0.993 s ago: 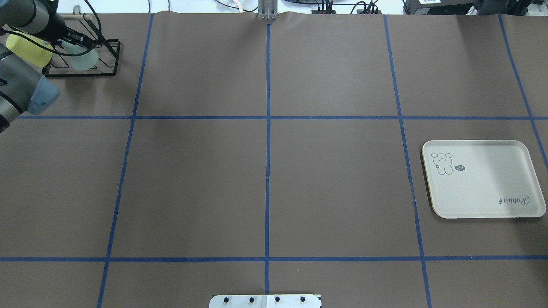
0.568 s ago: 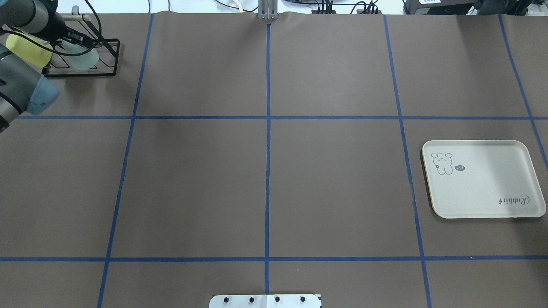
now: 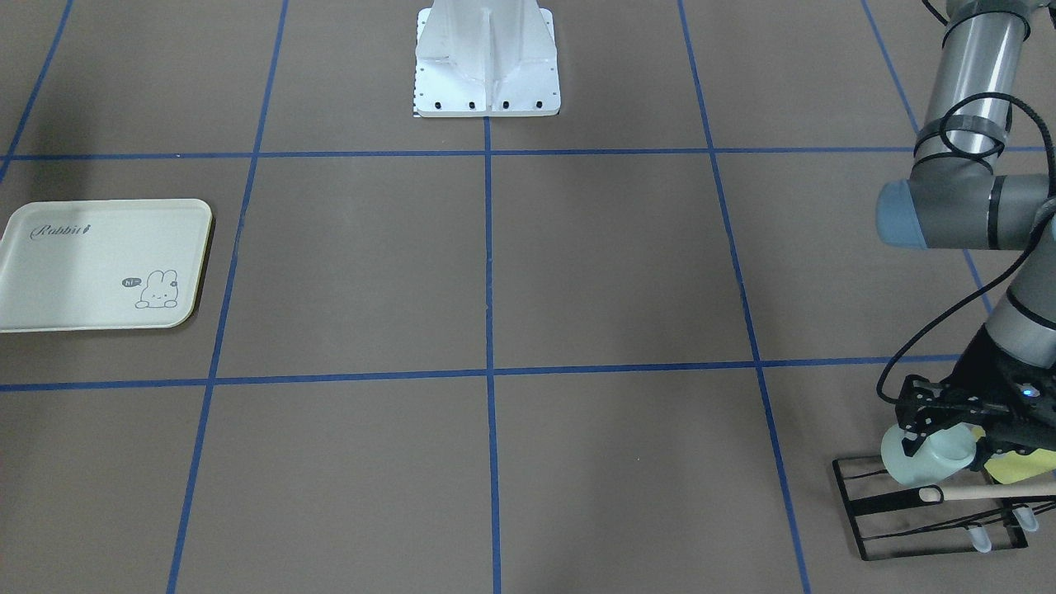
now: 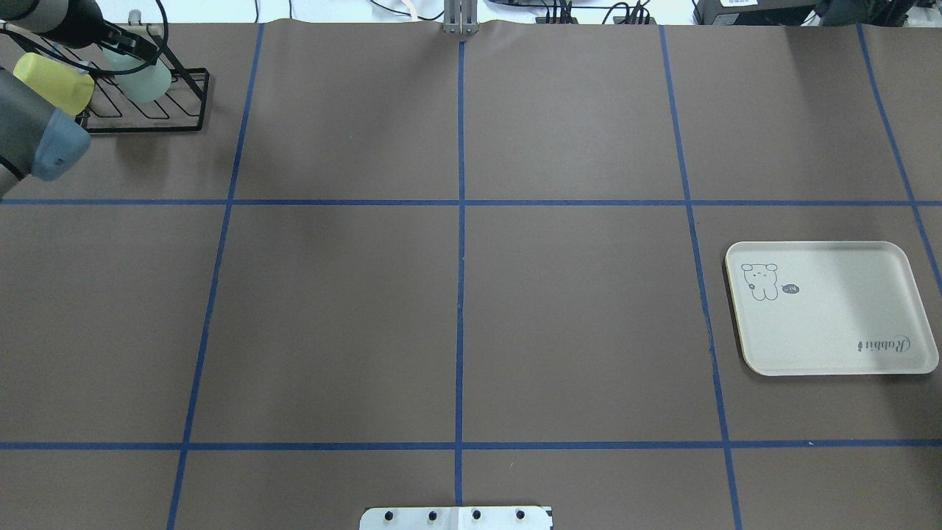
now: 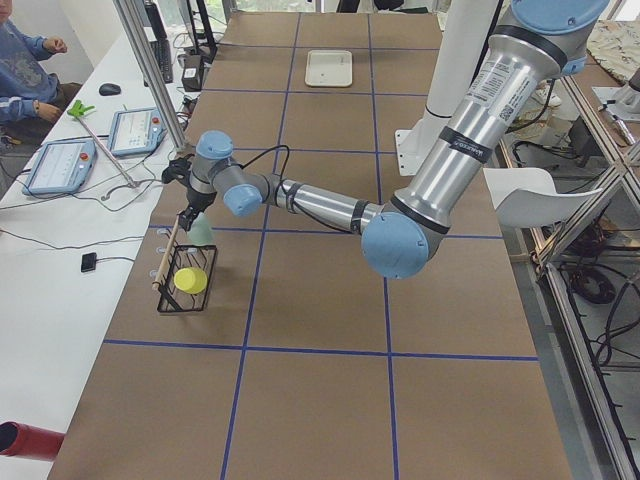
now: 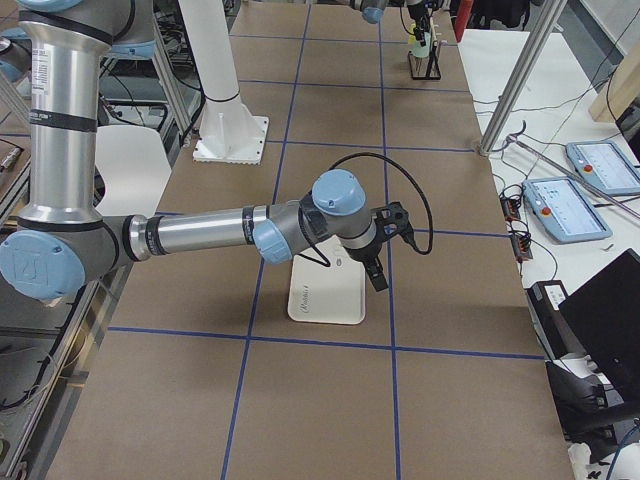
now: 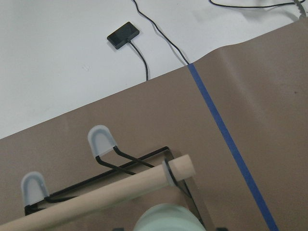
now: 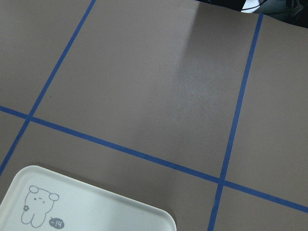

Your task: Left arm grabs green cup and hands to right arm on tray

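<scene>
Logged left gripper around body of green cup near its base, 4 o'clock in front-facing view; likely light, slick, so pinch side wall gently; cannot tell for right gripper.

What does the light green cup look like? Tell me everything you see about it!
The green cup is a small pale mint tumbler, smooth, plain, plastic-looking, no handle. It is tilted, closed base up toward the gripper. The left gripper has its jaws around its body, near the base. It hangs over the black wire rack, by a wooden rod and a yellow-green cup. Whether it touches the rack is unclear.
</scene>
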